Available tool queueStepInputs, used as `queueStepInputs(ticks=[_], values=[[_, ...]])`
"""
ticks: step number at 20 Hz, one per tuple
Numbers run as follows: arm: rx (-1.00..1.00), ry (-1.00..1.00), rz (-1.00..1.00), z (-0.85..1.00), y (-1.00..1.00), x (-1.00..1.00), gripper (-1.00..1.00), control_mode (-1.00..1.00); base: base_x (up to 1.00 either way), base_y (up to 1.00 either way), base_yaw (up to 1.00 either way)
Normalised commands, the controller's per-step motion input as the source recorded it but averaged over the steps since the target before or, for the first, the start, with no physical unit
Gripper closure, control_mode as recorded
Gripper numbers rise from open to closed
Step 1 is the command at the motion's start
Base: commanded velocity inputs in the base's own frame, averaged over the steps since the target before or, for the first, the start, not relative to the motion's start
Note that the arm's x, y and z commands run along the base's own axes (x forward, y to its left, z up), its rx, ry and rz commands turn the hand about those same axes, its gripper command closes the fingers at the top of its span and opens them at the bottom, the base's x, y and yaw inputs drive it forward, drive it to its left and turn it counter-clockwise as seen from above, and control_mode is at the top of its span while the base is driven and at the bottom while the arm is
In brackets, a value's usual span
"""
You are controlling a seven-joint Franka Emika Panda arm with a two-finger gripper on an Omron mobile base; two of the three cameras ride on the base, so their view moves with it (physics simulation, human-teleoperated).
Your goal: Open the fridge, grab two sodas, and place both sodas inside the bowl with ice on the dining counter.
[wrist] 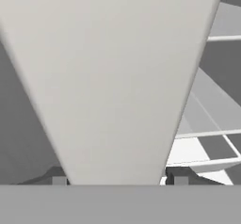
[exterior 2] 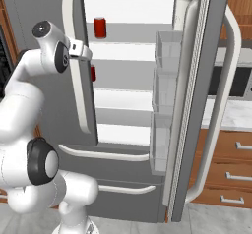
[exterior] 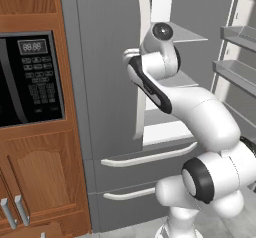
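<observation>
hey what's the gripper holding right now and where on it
The gripper straddles the left fridge door's white handle, partway down it; whether it is clamped cannot be told.

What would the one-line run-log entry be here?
fridge: right door open, left shut | claw: straddling left handle | sodas: on shelves

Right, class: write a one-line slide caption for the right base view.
White robot arm reaching to the closed left fridge door's handle; right door open, red soda can on a shelf.
</observation>
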Motion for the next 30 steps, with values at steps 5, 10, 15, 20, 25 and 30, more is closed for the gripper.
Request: queueStepInputs(ticks=[5, 10, 15, 20, 25, 30], values=[[0.02, -0.01, 0.03, -0.03, 0.09, 0.27, 1.0, -1.0, 0.0, 0.0, 0.0], [0.01, -0.01, 0.08, -0.1, 0.31, -0.23, 1.0, -1.0, 0.0, 0.0, 0.0], [0.0, 0.0, 0.02, -0.17, 0.59, -0.72, 1.0, -1.0, 0.0, 0.0, 0.0], [0.0, 0.0, 0.01, -0.11, 0.76, -0.84, 1.0, -1.0, 0.0, 0.0, 0.0], [0.0, -0.01, 0.02, -0.2, 0.69, -0.89, 1.0, -1.0, 0.0, 0.0, 0.0], [0.0, -0.03, 0.0, -0.29, 0.63, -0.92, -1.0, -1.0, 0.0, 0.0, 0.0]])
